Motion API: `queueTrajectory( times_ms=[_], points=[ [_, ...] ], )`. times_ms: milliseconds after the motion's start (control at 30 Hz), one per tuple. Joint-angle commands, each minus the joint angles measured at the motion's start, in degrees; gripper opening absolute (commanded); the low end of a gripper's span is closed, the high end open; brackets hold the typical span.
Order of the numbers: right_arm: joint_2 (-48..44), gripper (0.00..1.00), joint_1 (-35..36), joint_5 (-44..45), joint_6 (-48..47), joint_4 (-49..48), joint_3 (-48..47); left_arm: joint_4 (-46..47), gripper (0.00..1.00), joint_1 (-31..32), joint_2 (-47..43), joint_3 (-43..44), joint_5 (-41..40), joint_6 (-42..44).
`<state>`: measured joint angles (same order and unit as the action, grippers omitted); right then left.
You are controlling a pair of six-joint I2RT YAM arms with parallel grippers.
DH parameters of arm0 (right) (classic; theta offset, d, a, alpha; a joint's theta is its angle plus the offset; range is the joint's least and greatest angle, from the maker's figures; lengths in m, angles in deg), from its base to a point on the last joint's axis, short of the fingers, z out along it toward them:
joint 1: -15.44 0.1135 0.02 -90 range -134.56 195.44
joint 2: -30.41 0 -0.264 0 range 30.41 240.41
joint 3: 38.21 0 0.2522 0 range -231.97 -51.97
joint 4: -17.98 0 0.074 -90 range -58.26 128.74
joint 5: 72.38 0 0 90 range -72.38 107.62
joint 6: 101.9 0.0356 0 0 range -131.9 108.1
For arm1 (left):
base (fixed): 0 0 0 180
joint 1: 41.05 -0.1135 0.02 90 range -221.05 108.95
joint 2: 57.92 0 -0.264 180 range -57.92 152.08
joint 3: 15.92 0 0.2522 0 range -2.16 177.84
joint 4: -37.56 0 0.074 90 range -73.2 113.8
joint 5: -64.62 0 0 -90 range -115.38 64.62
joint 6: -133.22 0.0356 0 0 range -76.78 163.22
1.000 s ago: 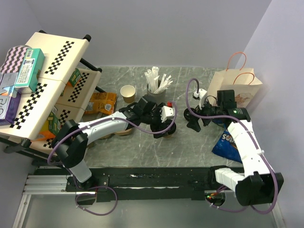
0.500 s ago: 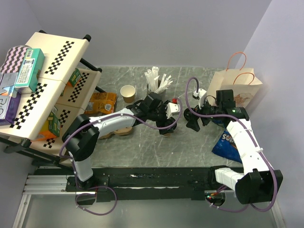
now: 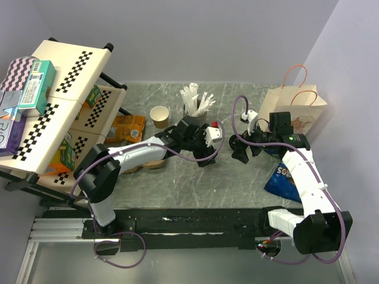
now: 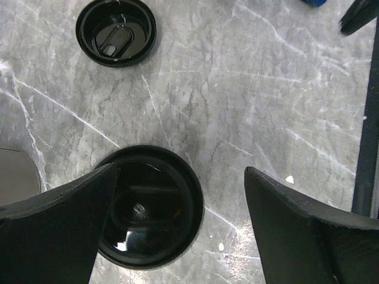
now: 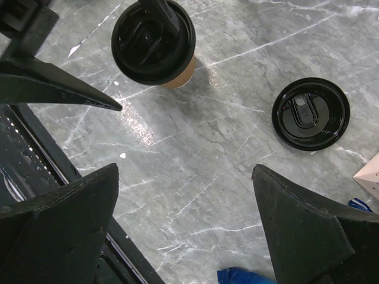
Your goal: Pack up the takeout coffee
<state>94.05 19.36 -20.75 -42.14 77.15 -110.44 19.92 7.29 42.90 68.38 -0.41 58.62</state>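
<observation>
Nearest the arm bases lies bare grey-veined marble bench (image 3: 177,183), with a blue snack bag (image 3: 283,177) flat on it beside the right arm.

Mid-bench, the left hand (image 4: 180,171) hangs straight over the lidded coffee cup (image 5: 142,53). Its fingers are spread wide to either side of the black lid and grip nothing; one finger is well apart from the lid, and the other overlaps the rim in its wrist view, so contact there cannot be told. The right hand (image 5: 185,168) is just as wide open and empty, hovering over bare marble near that cup. A loose black lid (image 5: 310,112) lies flat on the bench a little beyond, apart from both hands.

Farther back, an open paper cup (image 3: 159,116) stands unlidded, near the grey cup of white sticks (image 3: 195,109). A brown moulded cup carrier (image 3: 153,165) sits partly hidden under the left arm. At the far right a paper bag (image 3: 294,109) with orange handles stands upright.

By the look of things the job is early: one cup is capped, one lid and one cup wait to be joined, and no cup shows in the carrier. What the bag holds cannot be seen.

A checker-marked shelf rack (image 3: 65,100) of boxed goods flanks the left side. Plain pale walls close the back and right.
</observation>
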Motion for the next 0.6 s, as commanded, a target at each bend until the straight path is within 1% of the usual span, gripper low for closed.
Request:
queueTrajectory(
  times_ms=[0, 67, 167, 367, 567],
  points=[
    [0.1, 1.00, 0.3, -0.5, 0.4, -1.8, -0.8, 1.1, 0.95, -1.0, -4.0, 1.7, 2.2, -2.7],
    [0.0, 1.00, 0.2, -0.5, 0.6, -2.0, -0.5, -0.6, 0.94, -1.7, -4.2, 2.7, 5.9, -3.4],
    [-0.1, 1.00, 0.3, -0.3, 0.8, -2.3, -0.2, -1.7, 0.94, -2.3, -4.5, 4.0, 7.0, -3.9],
    [-0.1, 1.00, 0.3, -0.3, 0.9, -2.7, 0.0, -2.3, 0.98, -3.0, -2.8, 3.4, 0.4, -2.1],
    [-0.5, 1.00, 0.2, -0.1, 0.8, -2.5, 0.2, -3.9, 0.99, -3.6, -0.8, 4.5, -0.6, -2.5]
  ],
)
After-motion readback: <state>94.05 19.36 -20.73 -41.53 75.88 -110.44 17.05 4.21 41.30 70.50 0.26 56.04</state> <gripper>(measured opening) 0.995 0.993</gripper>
